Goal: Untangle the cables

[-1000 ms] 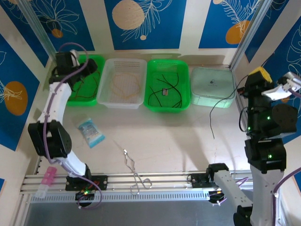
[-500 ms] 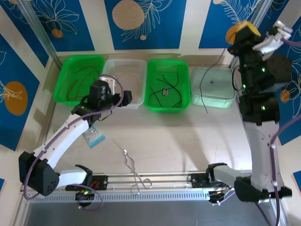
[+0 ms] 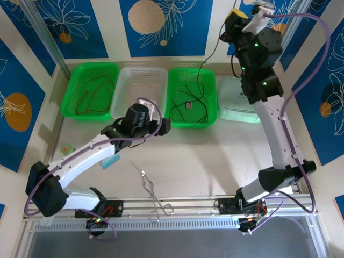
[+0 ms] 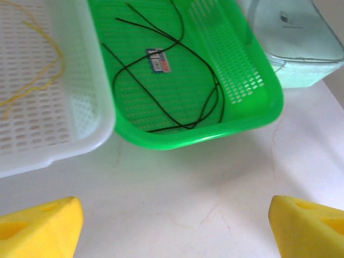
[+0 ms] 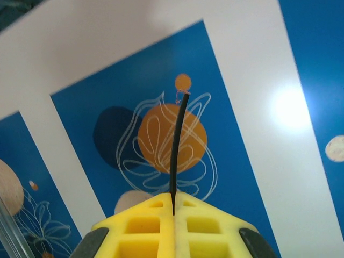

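My right gripper [image 3: 232,19] is raised high at the back right, shut on one end of a thin black cable [image 3: 207,56]. That cable hangs down in a curve over the middle green basket [image 3: 191,124]. In the right wrist view the black cable [image 5: 177,145] stands up from between the closed yellow pads [image 5: 156,215]. Several black cables [image 4: 172,80] lie loosely crossed inside that basket. My left gripper [image 3: 160,127] hovers well above bare table just in front of it, open and empty, its yellow fingertips [image 4: 37,226] wide apart. Red and brown cables [image 3: 88,94] lie in the left green basket, a yellow one [image 3: 142,94] in the white basket.
A pale green lidded box [image 3: 242,99] stands right of the baskets. Metal forceps [image 3: 152,196] lie near the front rail. A blue packet [image 3: 110,161] is partly under my left arm, and a small green item [image 3: 67,148] sits at the left.
My right arm swung up and leftward with the black cable, from beside the pale box to above the middle basket. My left arm left the left basket and moved right.
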You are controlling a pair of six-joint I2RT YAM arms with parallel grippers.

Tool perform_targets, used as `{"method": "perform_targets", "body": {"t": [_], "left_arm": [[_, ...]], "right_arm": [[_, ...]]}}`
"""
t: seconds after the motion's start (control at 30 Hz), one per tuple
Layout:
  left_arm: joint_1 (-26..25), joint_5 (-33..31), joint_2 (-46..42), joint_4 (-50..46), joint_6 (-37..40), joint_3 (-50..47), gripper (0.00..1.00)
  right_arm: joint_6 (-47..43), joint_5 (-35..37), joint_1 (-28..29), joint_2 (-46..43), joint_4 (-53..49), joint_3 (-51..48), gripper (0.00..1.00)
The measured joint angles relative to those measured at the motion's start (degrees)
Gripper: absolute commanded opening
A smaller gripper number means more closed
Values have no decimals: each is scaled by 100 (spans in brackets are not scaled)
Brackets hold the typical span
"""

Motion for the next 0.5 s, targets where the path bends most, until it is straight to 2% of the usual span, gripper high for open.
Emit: {"method": "perform_targets", "body": {"t": [0.13,0.27,0.5], "left_arm": [[-125,-2,31,195,129,-15,89],[-129,-28,26,304,190,-33,89],[-129,-72,26,310,197,-48,90]], "right_arm": [[-186,216,249,114,79,-699,0],[-295,463,518,232,68,-1843,0],[293,802,673,1700,-1475,-2059,0]]}}
